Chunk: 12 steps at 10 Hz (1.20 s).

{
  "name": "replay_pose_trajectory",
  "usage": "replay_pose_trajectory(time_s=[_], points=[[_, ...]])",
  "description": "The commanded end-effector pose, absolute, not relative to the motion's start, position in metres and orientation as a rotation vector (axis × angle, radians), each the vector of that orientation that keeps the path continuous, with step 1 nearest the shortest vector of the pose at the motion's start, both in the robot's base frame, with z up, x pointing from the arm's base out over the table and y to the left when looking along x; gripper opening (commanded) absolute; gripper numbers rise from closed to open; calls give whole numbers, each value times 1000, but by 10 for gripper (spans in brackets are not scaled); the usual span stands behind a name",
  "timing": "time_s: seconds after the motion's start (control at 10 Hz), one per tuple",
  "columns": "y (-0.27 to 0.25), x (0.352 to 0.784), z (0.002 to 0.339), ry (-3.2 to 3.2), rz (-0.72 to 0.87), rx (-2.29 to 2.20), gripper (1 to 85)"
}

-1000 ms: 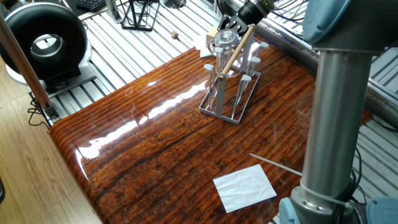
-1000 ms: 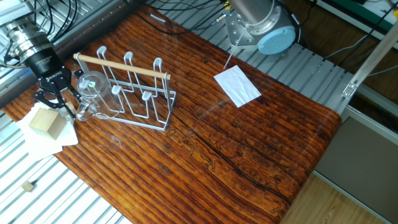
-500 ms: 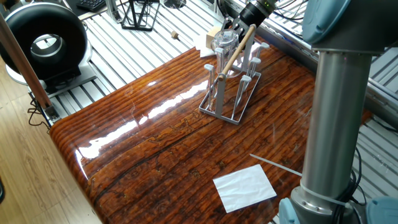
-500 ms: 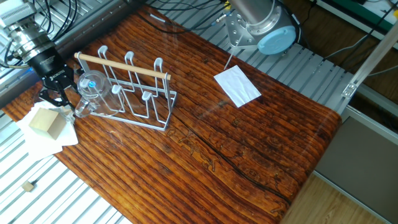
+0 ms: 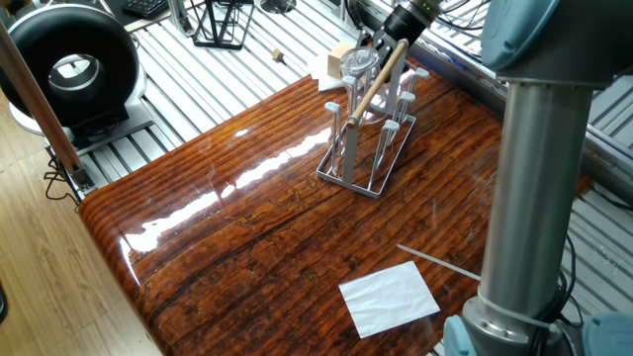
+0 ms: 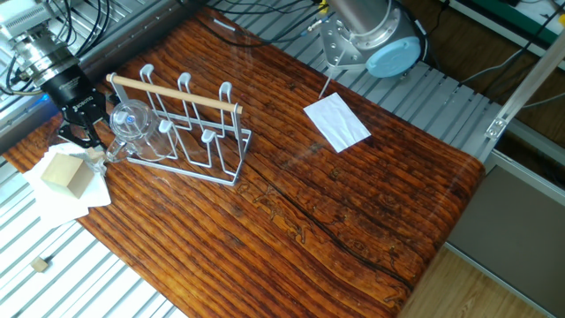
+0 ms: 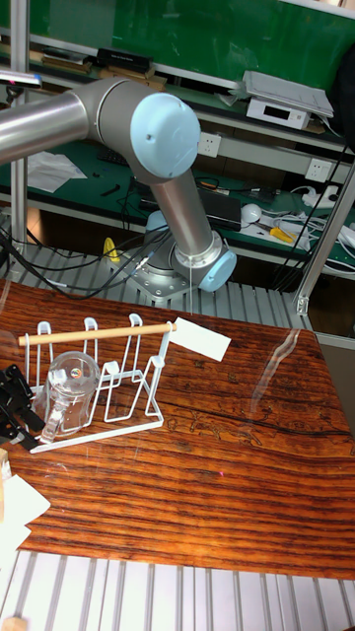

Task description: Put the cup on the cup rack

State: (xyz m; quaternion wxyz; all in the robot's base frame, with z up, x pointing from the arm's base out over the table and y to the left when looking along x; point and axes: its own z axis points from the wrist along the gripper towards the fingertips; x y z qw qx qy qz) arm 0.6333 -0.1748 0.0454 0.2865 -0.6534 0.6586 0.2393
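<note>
Clear glass cup (image 6: 129, 122) upside down over a peg at the end of the grey wire cup rack (image 6: 190, 141), near one edge of the wooden table (image 6: 353, 203), black gripper (image 6: 81, 124) just behind it, grasp cannot be told, white paper (image 6: 336, 121) near opposite edge

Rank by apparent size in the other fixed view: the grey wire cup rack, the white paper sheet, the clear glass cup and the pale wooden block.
1. Grey wire cup rack with wooden rod handle, clearly largest.
2. White paper sheet.
3. Clear glass cup.
4. Pale wooden block.
</note>
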Motion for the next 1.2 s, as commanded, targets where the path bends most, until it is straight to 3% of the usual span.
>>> replay_pose_trajectory(time_s=[0.0,0.6,1.1], points=[[-195,633,40,1781,538,-1841,360],[-240,624,38,1904,346,-2004,340],[-260,613,40,1998,288,-2043,323]])
